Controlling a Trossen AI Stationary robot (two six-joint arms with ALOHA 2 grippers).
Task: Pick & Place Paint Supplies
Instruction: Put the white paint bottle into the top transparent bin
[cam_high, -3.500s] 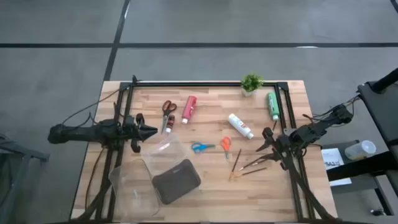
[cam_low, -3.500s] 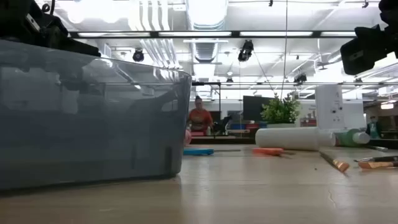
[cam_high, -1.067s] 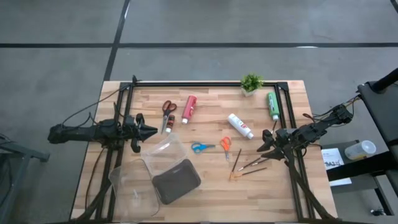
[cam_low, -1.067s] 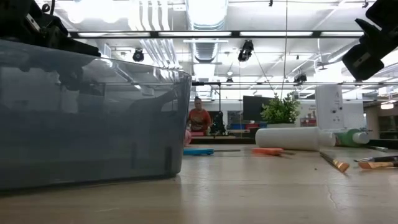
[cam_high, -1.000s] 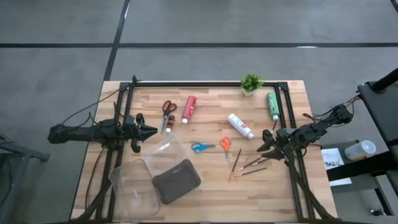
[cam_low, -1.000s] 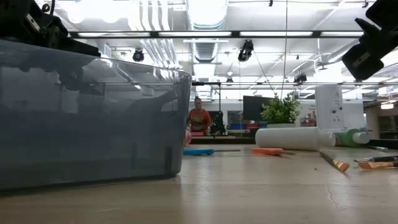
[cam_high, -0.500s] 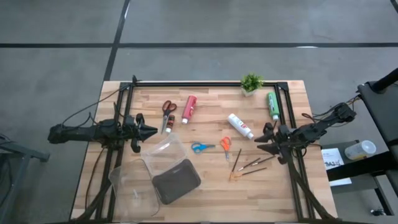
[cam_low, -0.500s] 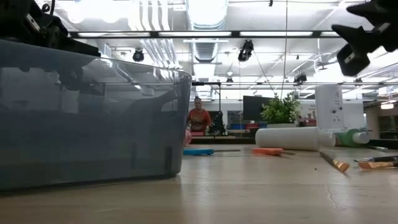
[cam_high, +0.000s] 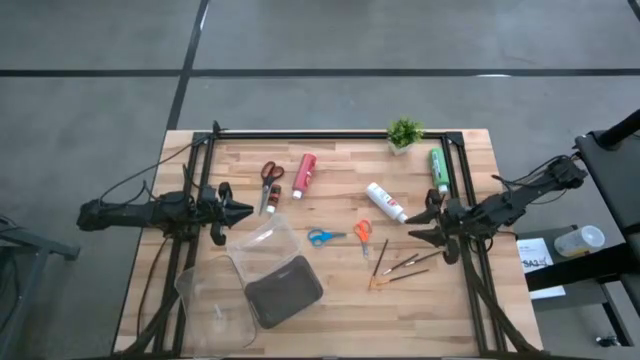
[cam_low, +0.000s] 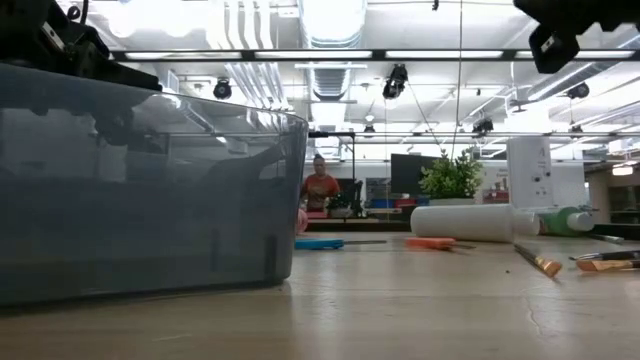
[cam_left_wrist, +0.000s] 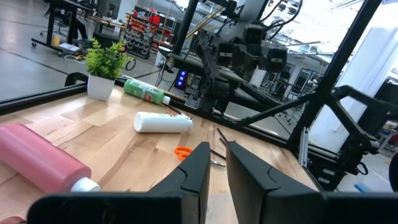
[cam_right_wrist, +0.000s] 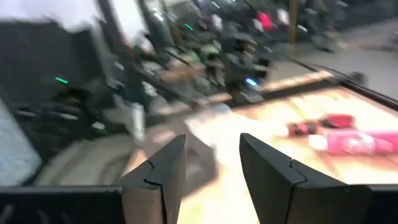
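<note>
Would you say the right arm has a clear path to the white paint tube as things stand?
Probably yes. The right gripper, fingers apart and holding nothing, hangs above the table just beside the white paint tube, and nothing lies between them. The brushes sit nearer the table's front, out of the way.

A wooden worktop carries three paint tubes, three scissors, brushes, a potted plant, clear boxes and a dark case.
</note>
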